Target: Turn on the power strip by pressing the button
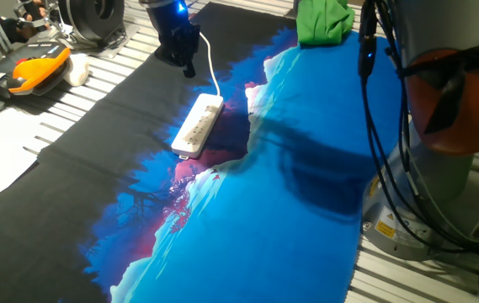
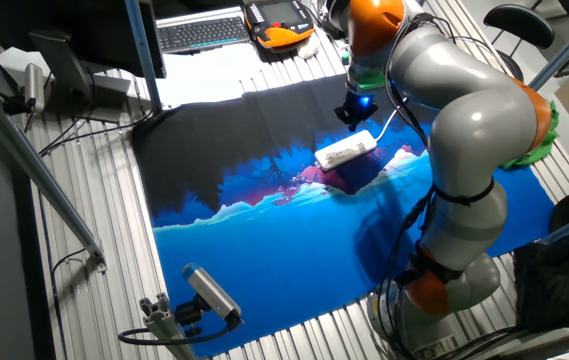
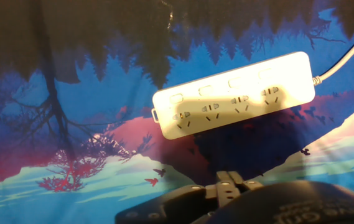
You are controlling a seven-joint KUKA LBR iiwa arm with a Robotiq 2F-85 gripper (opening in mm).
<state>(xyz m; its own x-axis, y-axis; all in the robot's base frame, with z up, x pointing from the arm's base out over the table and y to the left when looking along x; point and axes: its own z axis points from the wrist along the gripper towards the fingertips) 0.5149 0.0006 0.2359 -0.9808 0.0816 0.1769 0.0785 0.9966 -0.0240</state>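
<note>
We hold our pincer (image 1: 187, 61) above the cord end of the one white power strip (image 1: 198, 124), which lies flat, sockets up, on the cloth-covered surface (image 1: 306, 194) just below and ahead of it, presumably lining up a press. We cannot pick out the button, but the pincer is nearly clenched.

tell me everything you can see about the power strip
The power strip is a slim white bar with rounded corners, plastic by its look. It lies flat, face up, on the blue and black printed cloth. A row of sockets runs along its face. A thin white cord leaves one end. Nothing grips it; the tool hovers near the cord end.
</note>
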